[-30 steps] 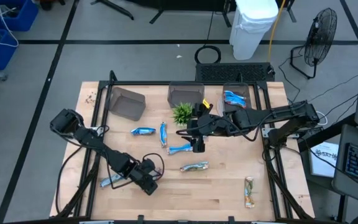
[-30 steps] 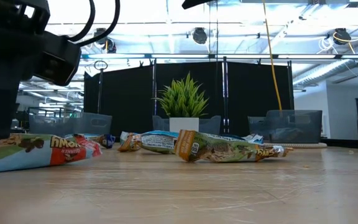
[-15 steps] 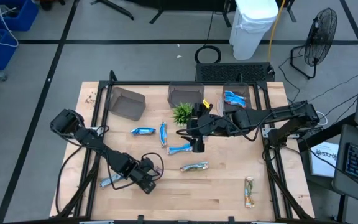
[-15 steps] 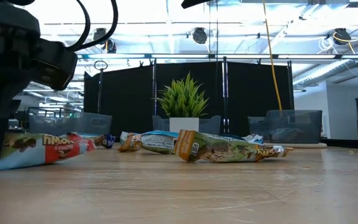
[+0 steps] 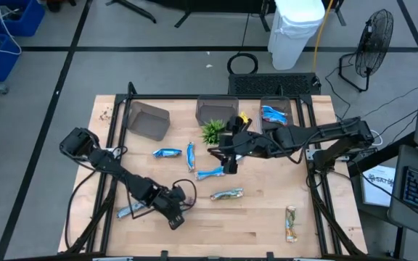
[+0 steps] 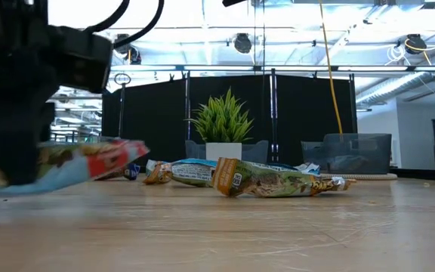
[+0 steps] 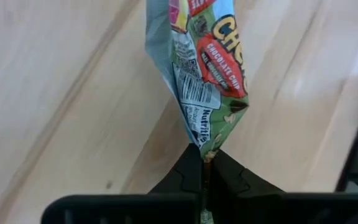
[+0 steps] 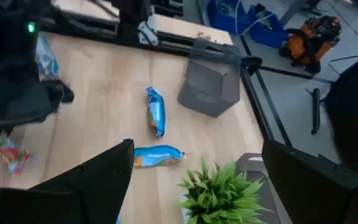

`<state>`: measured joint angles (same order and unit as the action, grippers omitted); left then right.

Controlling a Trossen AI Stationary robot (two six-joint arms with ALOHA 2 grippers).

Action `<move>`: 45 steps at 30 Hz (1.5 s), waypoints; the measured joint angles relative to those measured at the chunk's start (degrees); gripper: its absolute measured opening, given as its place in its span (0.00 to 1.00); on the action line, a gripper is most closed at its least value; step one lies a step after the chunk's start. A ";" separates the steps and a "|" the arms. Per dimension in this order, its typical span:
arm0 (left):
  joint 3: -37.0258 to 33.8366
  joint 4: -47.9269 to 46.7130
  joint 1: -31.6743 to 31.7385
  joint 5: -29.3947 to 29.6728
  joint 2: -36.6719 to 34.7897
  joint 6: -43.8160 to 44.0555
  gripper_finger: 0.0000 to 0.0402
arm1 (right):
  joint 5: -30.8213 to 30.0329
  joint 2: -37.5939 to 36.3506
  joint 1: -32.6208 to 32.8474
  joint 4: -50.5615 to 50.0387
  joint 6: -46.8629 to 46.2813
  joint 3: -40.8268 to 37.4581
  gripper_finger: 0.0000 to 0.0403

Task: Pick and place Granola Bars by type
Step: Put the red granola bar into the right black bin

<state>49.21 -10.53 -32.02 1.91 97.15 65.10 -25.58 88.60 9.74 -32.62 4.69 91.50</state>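
Left pincer (image 7: 205,163) shut tight on the crimped end seam of one granola bar (image 7: 201,56), the chocolate-chip sort with a pale blue, green and red wrapper. Grips there likely because the flat seam gives thin fingers something to bite without crushing the bar inside. Sits over the front-left part of the counter (image 5: 252,232), low to the wood. In the low view, held bar (image 6: 66,162) tilted, one end raised, the other down near the surface: reads as the start of a lift, not yet clear of the counter.

Right pincer (image 5: 227,165) spread wide and empty, poised above a blue bar (image 5: 210,172) near the counter's middle, just beside the small green plant (image 5: 212,131). Appears to wait there, presumably lined up for its own pick.

Other bars scattered loose:
- two more blue ones (image 5: 167,152) (image 5: 190,155) left of the plant
- a tan-green one (image 5: 227,193) nearer the front
- another (image 5: 290,222) at the front right

Three grey bins (image 5: 148,119) along the back edge. Rightmost bin (image 5: 287,105) already holds blue wrappers (image 5: 273,114), which suggests one type per bin.
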 joint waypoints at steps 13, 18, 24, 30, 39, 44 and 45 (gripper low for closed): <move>0.14 15.57 4.53 11.95 -6.56 -26.45 0.02 | 0.13 -3.12 3.18 16.73 -7.01 0.04 0.86; 0.15 23.75 5.52 17.82 -10.14 -42.55 0.02 | 0.28 -3.06 4.32 24.25 -7.06 0.04 0.86; 0.13 28.09 7.80 21.80 -15.27 -48.55 0.02 | 0.28 -3.13 6.12 28.97 -8.25 0.04 0.86; 0.14 32.23 10.09 26.15 -19.19 -53.81 0.02 | 0.37 -3.26 6.96 31.01 -11.47 -0.22 0.86; 10.49 29.10 14.81 28.52 -19.52 -62.15 0.02 | 0.35 -3.22 6.88 31.80 -11.35 -2.76 0.86; 15.70 20.41 16.60 26.30 -19.31 -63.43 0.02 | 0.33 -3.17 6.84 32.77 -11.63 -2.95 0.86; 16.35 19.59 16.76 25.92 -19.39 -63.76 0.02 | 0.35 -3.19 6.84 33.15 -11.27 -2.93 0.86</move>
<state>65.56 9.06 -15.27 27.82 77.77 1.34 -25.23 85.41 16.58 0.53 -6.59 88.58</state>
